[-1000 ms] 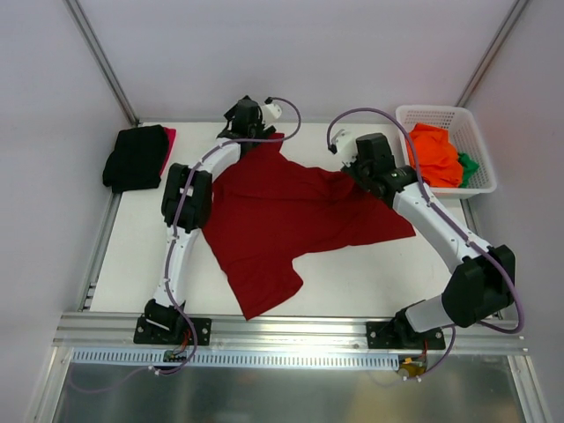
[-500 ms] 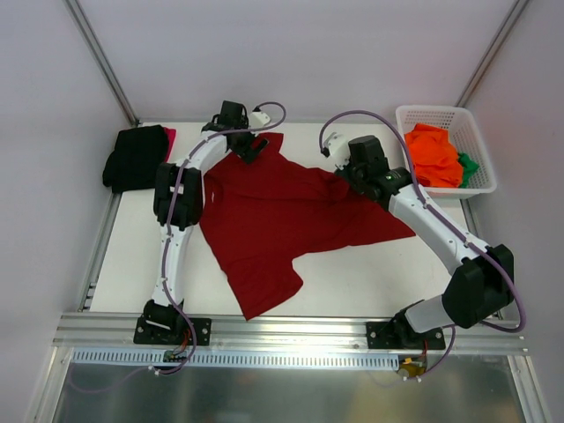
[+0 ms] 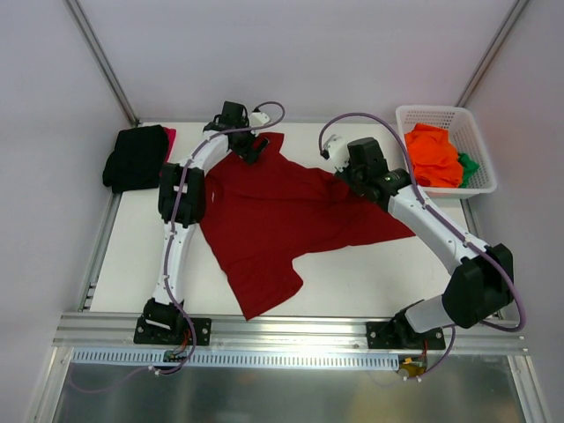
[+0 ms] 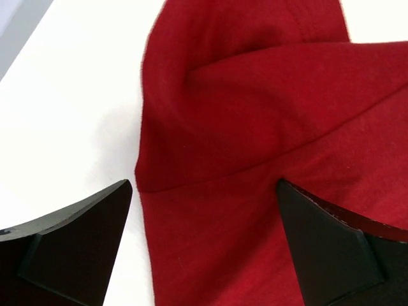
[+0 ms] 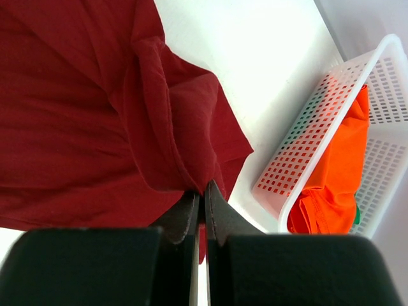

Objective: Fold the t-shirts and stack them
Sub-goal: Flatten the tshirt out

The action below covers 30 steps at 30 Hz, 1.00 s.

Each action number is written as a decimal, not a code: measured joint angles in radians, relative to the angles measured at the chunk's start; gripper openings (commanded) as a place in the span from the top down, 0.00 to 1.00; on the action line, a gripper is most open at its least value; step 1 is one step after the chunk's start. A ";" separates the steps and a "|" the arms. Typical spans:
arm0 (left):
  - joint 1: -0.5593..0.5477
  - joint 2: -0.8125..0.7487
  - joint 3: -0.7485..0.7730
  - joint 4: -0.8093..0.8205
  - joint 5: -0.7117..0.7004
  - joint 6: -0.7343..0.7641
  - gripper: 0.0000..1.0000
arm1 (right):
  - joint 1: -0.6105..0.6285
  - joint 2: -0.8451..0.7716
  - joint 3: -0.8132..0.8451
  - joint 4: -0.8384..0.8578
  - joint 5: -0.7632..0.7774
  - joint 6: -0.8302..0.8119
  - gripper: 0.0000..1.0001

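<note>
Clamps the right tool (image 5: 203,188) on a bunched edge of the dark red shirt (image 3: 291,211); holds the left tool (image 4: 204,185) wide over its far corner.

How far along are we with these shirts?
Done: a black shirt lies folded at the far left corner, with bright red cloth showing at its edge. In hand: the dark red shirt lies spread out, unfolded. The right hand pinches its edge and the left hand hangs open over its far corner. Left: an orange shirt and a green shirt in the basket.
</note>
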 measured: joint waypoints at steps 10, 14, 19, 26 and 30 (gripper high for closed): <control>-0.007 0.016 0.028 0.000 -0.072 -0.012 0.49 | 0.000 0.000 -0.007 -0.001 0.000 0.000 1.00; -0.009 0.026 0.035 -0.015 -0.095 -0.010 0.70 | 0.000 0.000 -0.007 -0.001 0.000 0.001 1.00; -0.008 0.031 0.041 -0.039 -0.099 -0.005 1.00 | 0.000 0.000 -0.008 -0.001 0.000 0.003 1.00; -0.006 0.025 0.029 -0.040 -0.097 -0.011 1.00 | 0.000 0.000 -0.023 -0.001 0.000 0.004 1.00; 0.003 -0.026 -0.045 -0.037 -0.081 -0.043 1.00 | 0.000 -0.003 -0.032 0.000 0.000 0.004 1.00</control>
